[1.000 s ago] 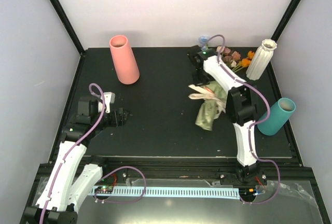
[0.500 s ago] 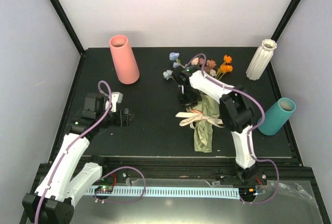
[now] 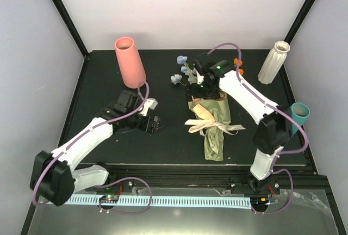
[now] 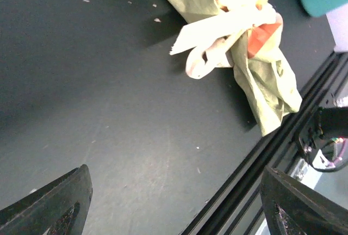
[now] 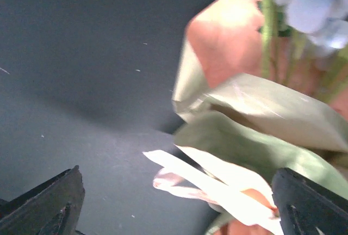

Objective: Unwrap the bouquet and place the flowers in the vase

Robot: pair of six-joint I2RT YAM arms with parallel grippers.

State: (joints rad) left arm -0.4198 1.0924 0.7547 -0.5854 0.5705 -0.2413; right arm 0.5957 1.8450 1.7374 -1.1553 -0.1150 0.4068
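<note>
- Top external view alone takes in the whole table (image 3: 109, 137); each wrist view gives only a patch of its dark surface.
- bouquet (image 3: 216, 137) lies flat right of centre, blooms toward the far side, olive paper tail toward the near edge. The right arm crosses its far end.
- vase (image 3: 273, 61), white and ribbed, stands at the far right, well apart from the bouquet; seen from the top only.
- pink vase (image 3: 130, 63) stands far left. The teal vase (image 3: 299, 112) at the right edge is partly behind the right arm.
- right gripper (image 5: 176, 202): fingers wide apart, holding nothing, over the peach paper; close view blurred.
- left gripper (image 4: 176, 202): fingers spread, empty, over bare table left of the bouquet.
- flowers (image 3: 182, 69): blue blooms show left of the right gripper; most others are hidden under the arm.
- ribbon (image 4: 217, 33), cream, is tied round the paper; sharpest from the left wrist.
</note>
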